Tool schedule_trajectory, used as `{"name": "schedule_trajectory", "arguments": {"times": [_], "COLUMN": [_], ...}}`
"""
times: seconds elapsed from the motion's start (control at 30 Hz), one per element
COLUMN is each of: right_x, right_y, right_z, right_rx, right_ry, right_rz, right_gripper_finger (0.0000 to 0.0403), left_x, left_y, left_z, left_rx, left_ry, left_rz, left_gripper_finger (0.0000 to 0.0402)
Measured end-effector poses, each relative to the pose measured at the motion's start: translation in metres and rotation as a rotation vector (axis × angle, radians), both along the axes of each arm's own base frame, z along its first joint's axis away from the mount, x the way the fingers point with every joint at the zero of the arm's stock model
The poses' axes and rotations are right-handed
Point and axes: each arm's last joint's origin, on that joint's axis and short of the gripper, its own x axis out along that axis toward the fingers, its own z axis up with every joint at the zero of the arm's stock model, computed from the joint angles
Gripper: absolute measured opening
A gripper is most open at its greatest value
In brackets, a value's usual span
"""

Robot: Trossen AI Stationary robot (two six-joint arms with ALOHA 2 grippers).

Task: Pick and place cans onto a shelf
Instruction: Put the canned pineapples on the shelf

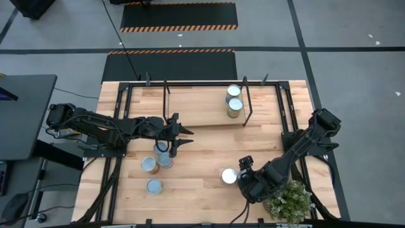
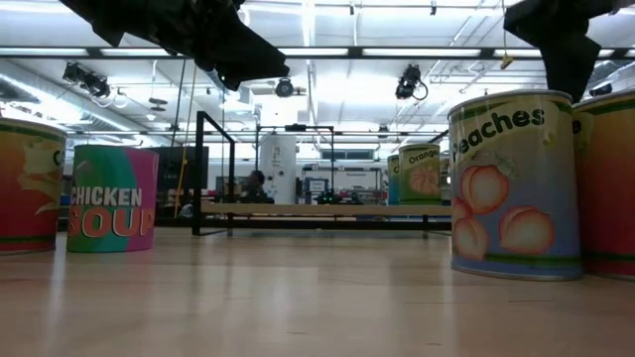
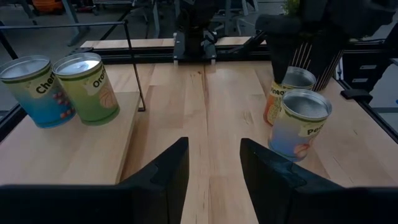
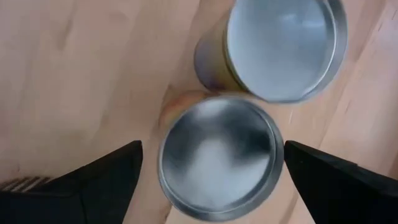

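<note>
Wood lies bare between the shelf (image 1: 202, 104) and the tabletop's near edge, so you have an open lane down the middle. The shelf sits against the far edge. Two cans (image 1: 234, 100) stand touching near its right end, and the rest of the board is free.

Your left gripper (image 1: 188, 137) hovers just off the shelf's front edge, left of centre. Its jaws are partly open and hold nothing. A cluster of four cans (image 1: 157, 163) stands just beside it, toward the near-left corner, and the one closest to the near edge stands a little apart from the other three.

Your right gripper (image 1: 233, 176) is low near the near-right corner, with a potted plant (image 1: 288, 201) close behind it at the near edge. Its jaws are spread wide to either side of a silver-topped can (image 4: 217, 158) and clear of its sides.

From above you see only one can top (image 1: 227, 176) there. The right wrist view shows a second can (image 4: 280, 46) just beside the first, and the left wrist view confirms the pair (image 3: 297, 115) standing close under that arm. The low view gives you labels: a chicken soup can (image 2: 112, 198), a peaches can (image 2: 511, 183) and an orange one (image 2: 420, 174) up on the shelf. It also shows a person (image 2: 256, 184) far back in the room.
</note>
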Motion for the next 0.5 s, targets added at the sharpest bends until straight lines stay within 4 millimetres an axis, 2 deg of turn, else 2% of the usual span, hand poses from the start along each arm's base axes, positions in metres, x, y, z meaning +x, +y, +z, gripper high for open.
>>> {"name": "schedule_trajectory", "arguments": {"times": [0.4,0.5], "right_x": [0.009,0.009], "right_y": [-0.010,-0.014], "right_z": [0.000,-0.005], "right_rx": [0.043,0.046], "right_ry": [0.023,0.036], "right_rz": [-0.040,-0.050], "right_gripper_finger": [0.0390,0.0383], "left_x": [0.000,0.000], "left_y": [0.000,0.000], "left_z": [0.000,0.000], "left_rx": [0.001,0.001], "left_ry": [0.000,0.000], "left_rz": [0.000,-0.001], "left_gripper_finger": [0.0151,0.0151]}}
